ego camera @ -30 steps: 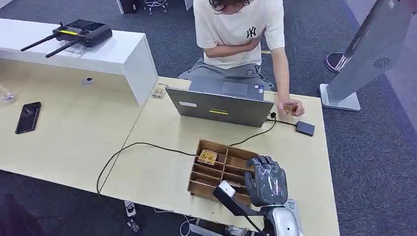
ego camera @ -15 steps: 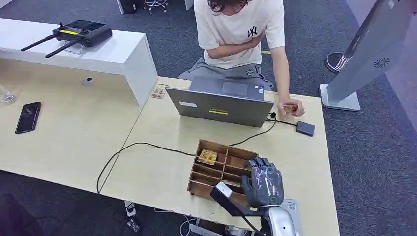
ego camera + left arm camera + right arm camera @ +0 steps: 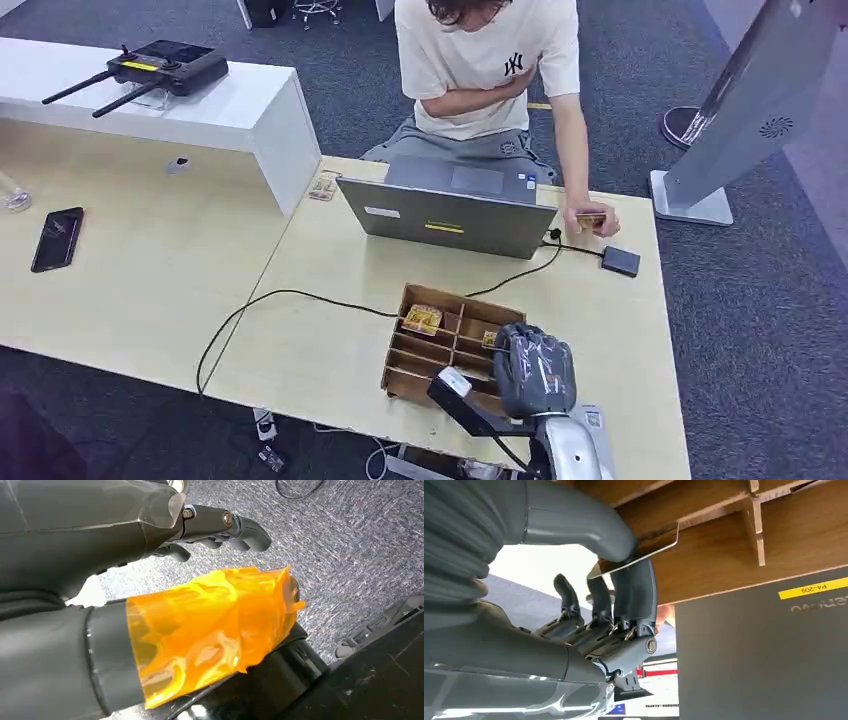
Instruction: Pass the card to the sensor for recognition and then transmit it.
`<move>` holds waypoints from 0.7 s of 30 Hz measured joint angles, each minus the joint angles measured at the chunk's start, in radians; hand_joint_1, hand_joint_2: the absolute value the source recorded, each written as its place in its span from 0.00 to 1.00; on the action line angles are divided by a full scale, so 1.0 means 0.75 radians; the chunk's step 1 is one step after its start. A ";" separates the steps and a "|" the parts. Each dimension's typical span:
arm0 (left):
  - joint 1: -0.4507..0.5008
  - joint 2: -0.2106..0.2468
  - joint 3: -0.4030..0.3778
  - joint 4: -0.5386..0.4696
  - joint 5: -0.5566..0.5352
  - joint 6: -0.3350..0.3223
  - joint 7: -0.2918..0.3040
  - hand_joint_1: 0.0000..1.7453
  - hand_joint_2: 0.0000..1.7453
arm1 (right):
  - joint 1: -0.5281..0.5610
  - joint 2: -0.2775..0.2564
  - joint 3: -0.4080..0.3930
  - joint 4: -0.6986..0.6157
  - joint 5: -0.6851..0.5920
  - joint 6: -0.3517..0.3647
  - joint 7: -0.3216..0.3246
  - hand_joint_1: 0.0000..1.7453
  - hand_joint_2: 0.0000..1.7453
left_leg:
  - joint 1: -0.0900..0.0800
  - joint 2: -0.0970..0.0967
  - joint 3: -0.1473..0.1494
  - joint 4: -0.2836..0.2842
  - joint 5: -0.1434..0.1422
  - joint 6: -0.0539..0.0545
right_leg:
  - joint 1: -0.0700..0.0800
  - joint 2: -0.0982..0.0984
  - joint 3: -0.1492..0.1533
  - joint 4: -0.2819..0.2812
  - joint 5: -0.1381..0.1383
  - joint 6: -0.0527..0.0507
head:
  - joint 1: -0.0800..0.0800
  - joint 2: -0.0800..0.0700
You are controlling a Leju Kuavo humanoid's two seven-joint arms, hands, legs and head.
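The right hand (image 3: 535,370) has curled down over the wooden organiser box (image 3: 420,352) since a second ago, and now thumb and fingers pinch a card (image 3: 644,547) inside it. The left hand (image 3: 220,527) hangs slack, holding nothing. Early stage, I'd judge: the sensor (image 3: 621,261) beside the laptop (image 3: 448,218) still awaits on the tabletop (image 3: 320,350).

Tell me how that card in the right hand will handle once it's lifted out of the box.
The card, pinched by the right hand, looks thin and flat, so probably light and fairly stiff. Its glossy face may slip between the fingers. Only one edge is pinched, so it could pivot.
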 joint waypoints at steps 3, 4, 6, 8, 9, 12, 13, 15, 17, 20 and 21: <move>0.000 0.000 0.000 0.000 0.000 0.001 0.000 0.00 0.00 | -0.002 0.000 0.000 0.000 -0.001 0.000 0.003 0.94 1.00 | 0.000 0.000 0.000 0.000 0.000 0.000 | 0.000 0.000 0.000 0.000 0.000 0.000 | 0.000 0.000; 0.000 0.000 0.000 0.000 0.000 0.001 0.000 0.00 0.00 | -0.003 0.000 0.000 0.000 -0.001 0.000 0.004 0.94 1.00 | 0.000 0.000 0.000 0.000 0.000 0.000 | 0.000 0.000 0.000 0.000 0.000 0.000 | 0.000 0.000; 0.000 0.000 0.000 0.000 0.000 0.001 0.000 0.00 0.00 | -0.004 0.000 0.000 0.000 -0.001 0.002 0.005 0.97 1.00 | 0.000 0.000 0.000 0.000 0.000 0.000 | 0.000 0.000 0.000 0.000 0.000 0.000 | 0.000 0.000; 0.000 0.000 0.000 0.000 0.001 0.001 0.000 0.00 0.00 | -0.006 0.001 0.000 0.000 -0.004 0.004 0.008 0.97 1.00 | 0.000 0.000 0.000 0.000 0.000 0.000 | 0.000 0.000 0.000 0.000 0.000 0.000 | 0.000 0.000; 0.000 0.000 0.000 0.000 0.001 0.001 0.000 0.00 0.00 | -0.006 0.001 0.000 0.000 -0.004 0.005 0.008 0.98 1.00 | 0.000 0.000 0.000 0.000 0.000 0.000 | 0.000 0.000 0.000 0.000 0.000 0.000 | 0.000 0.000; 0.000 0.000 0.000 0.000 0.001 0.001 0.000 0.00 0.00 | -0.007 0.001 0.000 -0.001 -0.008 0.008 0.008 1.00 1.00 | 0.000 0.000 0.000 0.000 0.000 0.000 | 0.000 0.000 0.000 0.000 0.000 0.000 | 0.000 0.000; 0.000 0.000 0.000 0.000 0.001 0.001 0.000 0.00 0.00 | -0.007 0.001 -0.001 -0.001 -0.010 0.010 0.008 1.00 1.00 | 0.000 0.000 0.000 0.000 0.000 0.000 | 0.000 0.000 0.000 0.000 0.000 0.000 | 0.000 0.000; 0.000 0.000 0.000 0.000 0.001 0.003 0.000 0.00 0.00 | -0.007 0.002 -0.002 -0.002 -0.017 0.009 0.008 1.00 1.00 | 0.000 0.000 0.000 0.000 0.000 0.000 | 0.000 0.000 0.000 0.000 0.000 0.000 | 0.000 0.000; 0.001 0.000 0.001 0.000 0.003 0.004 0.000 0.00 0.00 | -0.006 0.002 -0.003 -0.009 -0.033 0.004 0.007 1.00 1.00 | 0.000 0.000 0.000 0.000 0.000 0.000 | 0.000 0.000 0.000 0.000 0.000 0.000 | 0.000 0.000; 0.002 0.000 0.001 0.000 0.007 0.007 0.000 0.00 0.00 | 0.001 0.002 -0.009 -0.031 -0.054 -0.004 -0.002 1.00 1.00 | 0.000 0.000 0.000 0.000 0.000 0.000 | 0.000 0.000 0.000 0.000 0.000 0.000 | 0.000 0.000; 0.003 0.000 0.001 0.000 0.009 0.008 -0.001 0.00 0.00 | 0.006 0.002 -0.010 -0.043 -0.065 -0.005 -0.007 1.00 1.00 | 0.000 0.000 0.000 0.000 0.000 0.000 | 0.000 0.000 0.000 0.000 0.000 0.000 | 0.000 0.000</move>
